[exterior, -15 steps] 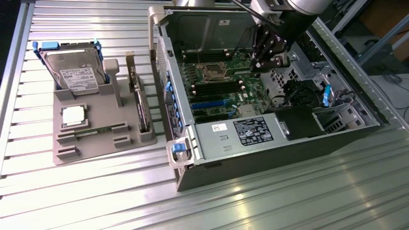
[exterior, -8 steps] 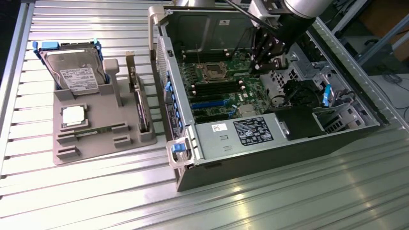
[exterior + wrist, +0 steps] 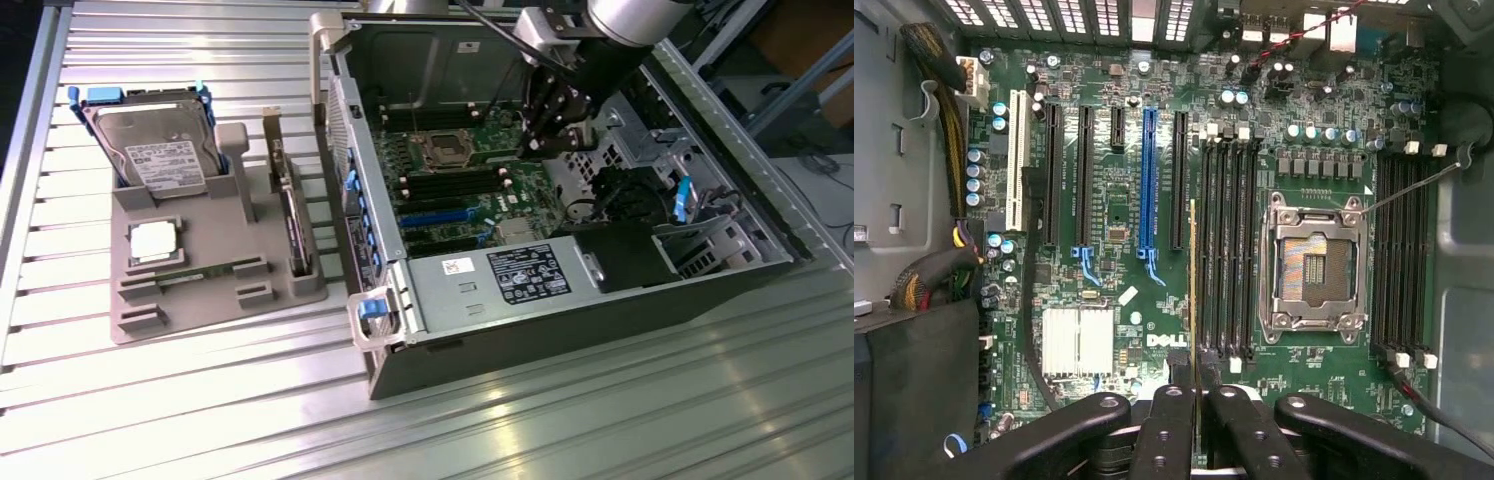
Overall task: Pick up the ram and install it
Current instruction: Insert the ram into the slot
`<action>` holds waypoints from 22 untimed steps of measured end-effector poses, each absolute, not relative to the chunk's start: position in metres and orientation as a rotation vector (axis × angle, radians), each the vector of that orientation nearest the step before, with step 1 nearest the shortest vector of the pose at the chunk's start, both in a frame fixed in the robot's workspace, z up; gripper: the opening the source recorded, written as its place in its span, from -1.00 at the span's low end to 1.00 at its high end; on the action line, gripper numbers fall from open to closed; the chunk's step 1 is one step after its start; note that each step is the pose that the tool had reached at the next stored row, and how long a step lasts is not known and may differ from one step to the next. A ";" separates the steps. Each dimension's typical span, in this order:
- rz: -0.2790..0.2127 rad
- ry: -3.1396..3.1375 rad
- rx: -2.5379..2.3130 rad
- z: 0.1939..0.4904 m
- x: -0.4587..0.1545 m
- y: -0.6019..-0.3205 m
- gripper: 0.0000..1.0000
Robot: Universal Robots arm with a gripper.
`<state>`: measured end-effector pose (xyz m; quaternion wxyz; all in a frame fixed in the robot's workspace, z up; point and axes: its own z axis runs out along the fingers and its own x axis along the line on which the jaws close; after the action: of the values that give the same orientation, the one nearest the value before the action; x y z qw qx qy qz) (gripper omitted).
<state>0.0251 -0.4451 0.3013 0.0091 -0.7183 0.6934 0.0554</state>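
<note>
The step in hand looks like the install, with pickup done. The tool (image 3: pixel 1194 400) is closed nearly all the way, its two fingers pinching the ram (image 3: pixel 1193 300). The wrist view shows the ram edge-on as a thin strip hanging over the motherboard (image 3: pixel 1114 130).

The held stick runs parallel to the bank of black memory slots (image 3: pixel 1229 250) just beside the CPU socket (image 3: pixel 1312 265). It appears along the side of that bank farthest from the socket. The slots look empty, with white latches at their ends. Whether the stick's lower edge touches the board or hangs clear of it, I cannot tell. I also cannot tell which slot it is lined up with. A second bank of slots (image 3: pixel 1402 260) lies on the opposite side of the socket.

In the exterior view the arm reaches down into the open computer case (image 3: pixel 561 330), beside the socket. Well apart from the socket, outside the case on the bench (image 3: pixel 601 430), a grey tray (image 3: pixel 214 310) holds a second stick (image 3: pixel 200 275), a hard drive (image 3: pixel 163 155), a CPU chip (image 3: pixel 151 242) and an expansion card (image 3: pixel 287 205).

In my judgement, seating the ram calls for its edge to sit square over one slot, notch matched, latches open. It then needs a straight, even press. A skewed entry could jam or bend the stick.
</note>
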 end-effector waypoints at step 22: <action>0.173 2.166 -2.244 0.277 0.025 -0.445 -0.75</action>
<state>0.0251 -0.4451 0.2766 0.0090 -0.7183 0.6934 0.0554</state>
